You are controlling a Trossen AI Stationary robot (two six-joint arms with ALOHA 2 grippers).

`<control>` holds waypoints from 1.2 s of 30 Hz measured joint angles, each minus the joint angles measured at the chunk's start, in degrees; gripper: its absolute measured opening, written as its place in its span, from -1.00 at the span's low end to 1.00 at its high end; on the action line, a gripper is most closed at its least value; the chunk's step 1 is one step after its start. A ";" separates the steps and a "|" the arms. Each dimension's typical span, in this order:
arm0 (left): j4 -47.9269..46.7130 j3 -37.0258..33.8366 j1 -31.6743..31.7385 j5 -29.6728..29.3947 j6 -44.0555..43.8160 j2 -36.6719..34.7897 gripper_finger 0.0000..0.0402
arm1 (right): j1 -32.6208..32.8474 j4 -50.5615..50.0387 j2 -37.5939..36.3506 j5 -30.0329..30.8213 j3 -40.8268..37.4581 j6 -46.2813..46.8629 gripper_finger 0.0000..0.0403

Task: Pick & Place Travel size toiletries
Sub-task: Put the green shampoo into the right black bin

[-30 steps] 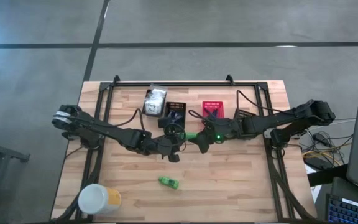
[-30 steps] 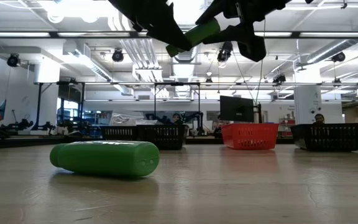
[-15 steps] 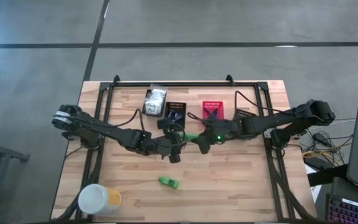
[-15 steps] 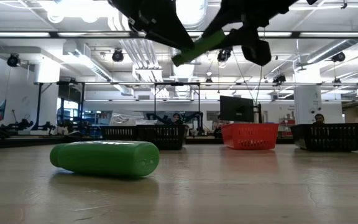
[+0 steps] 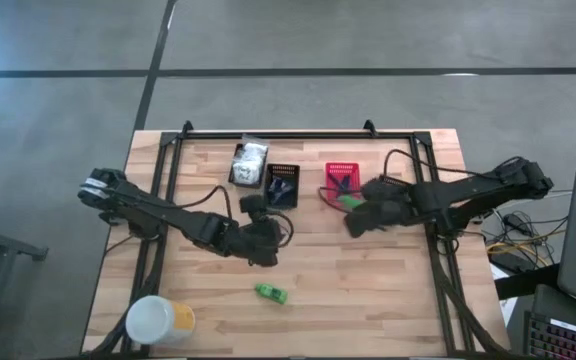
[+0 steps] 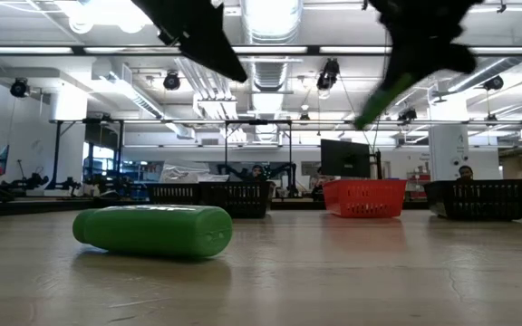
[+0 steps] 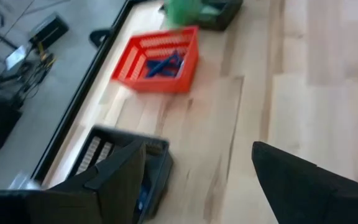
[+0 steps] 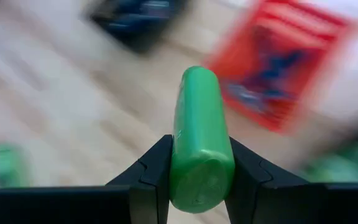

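The right gripper (image 8: 194, 180) has its two fingers pinched on a green tube (image 8: 197, 134), one finger flat against each side, and the tube's long axis runs straight out ahead of the fingers. From above, that gripper (image 5: 353, 212) sits up over the table just in front of the red basket (image 5: 344, 177), and only a sliver of green shows at its tip. From table height the tube (image 6: 381, 91) hangs tilted in the air, its lower end angled down toward the wood.

The left gripper (image 7: 197, 180) is spread wide with nothing between its fingers; from above it (image 5: 266, 235) hovers mid-table, in front of the black basket (image 5: 281, 183).

A second green tube (image 5: 272, 293) lies flat on the boards nearer the front edge, well apart from both arms. Up close it (image 6: 152, 230) lies broadside to the low camera.
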 joint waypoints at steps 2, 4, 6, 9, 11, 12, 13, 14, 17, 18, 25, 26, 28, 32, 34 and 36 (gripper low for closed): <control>-2.97 0.00 -0.24 -1.04 -2.98 -0.13 0.48 | 1.47 -10.36 -1.35 3.30 1.13 5.05 -0.52; -5.02 0.00 -0.24 -1.40 -5.88 -0.13 0.47 | 2.57 -19.45 -2.28 4.57 1.34 11.00 -0.52; -6.58 0.00 -0.21 -1.44 -7.73 -0.13 0.47 | 2.90 -25.89 -2.71 4.55 1.00 16.05 -0.52; -7.27 -0.02 -0.21 -1.48 -9.19 -0.11 0.47 | 2.85 -31.05 -2.72 3.23 -0.54 19.70 -0.52; -7.25 -0.23 -0.21 -1.49 -9.54 -0.11 0.46 | 2.38 -31.38 -2.71 2.87 -1.93 20.82 -0.52; -7.23 -0.40 -0.21 -1.49 -9.79 -0.11 0.46 | 1.91 -31.72 -2.71 2.75 -2.72 21.46 -0.52; -7.23 -0.69 -0.21 -1.48 -10.08 -0.11 0.46 | 1.36 -32.22 -2.71 2.73 -3.45 22.19 -0.52; -7.35 -0.97 -0.21 -1.47 -10.45 -0.10 0.46 | 0.72 -32.70 -2.71 2.77 -4.31 22.67 -0.52; -7.38 -1.79 -0.21 -1.44 -11.55 -0.08 0.46 | -1.57 -32.94 -2.71 2.79 -7.55 23.92 -0.50; -7.64 -2.03 -0.21 -1.44 -11.92 -0.08 0.46 | -2.27 -32.52 -2.71 2.79 -8.60 23.94 -0.49; -7.99 -3.92 -0.21 -1.26 -13.46 -0.06 0.45 | -5.08 -24.86 -2.69 4.15 -15.40 22.81 -0.30; -7.93 -3.98 -0.21 -1.20 -13.48 -0.04 0.45 | -5.30 -24.52 -2.67 4.22 -16.14 23.45 -0.27; -7.91 -3.98 -0.21 -1.00 -13.50 -0.04 0.45 | -5.39 -24.53 -2.67 4.17 -17.05 24.96 -0.20; -7.99 -3.98 -0.21 0.60 -13.55 -0.04 0.45 | -5.33 -24.35 -2.67 2.17 -17.78 24.38 -0.05; -8.43 -3.98 -0.21 1.50 -13.57 -0.04 0.45 | -5.31 -24.20 -2.67 1.95 -17.78 23.74 0.01; -9.42 -3.98 -0.21 3.91 -13.60 -0.09 0.45 | -5.19 -24.18 -2.67 1.31 -17.32 23.43 0.07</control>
